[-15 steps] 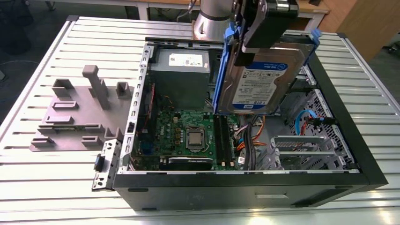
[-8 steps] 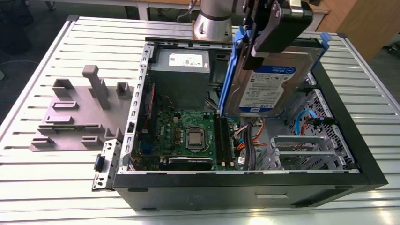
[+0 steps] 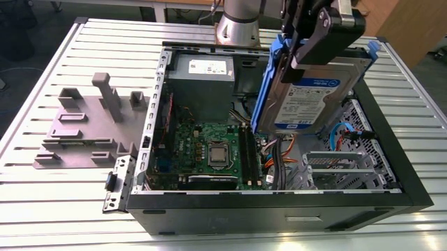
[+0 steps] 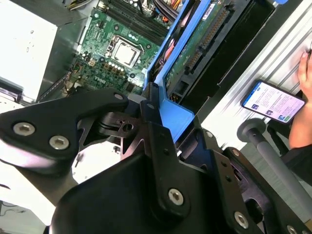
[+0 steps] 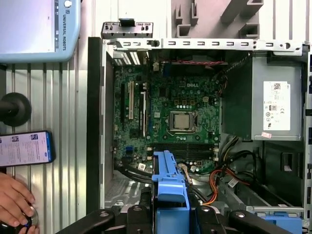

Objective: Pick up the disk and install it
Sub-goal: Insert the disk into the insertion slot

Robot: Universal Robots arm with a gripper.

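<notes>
my hand [image 3: 299, 55] is clamped tight on the blue end rail of the disk [image 3: 314, 102]. the disk hangs below my hand, long axis pointing down and slightly tilted, its lower end above the open computer case [image 3: 279, 215], with the drive cage [image 3: 335, 163] beneath it.

A ribbed metal table [image 3: 56, 204] stands on dark floor [image 3: 21, 78], wooden furniture [image 3: 399, 21] behind it.

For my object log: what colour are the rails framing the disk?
Blue. The exterior view shows the rails best, edging the disk.
</notes>
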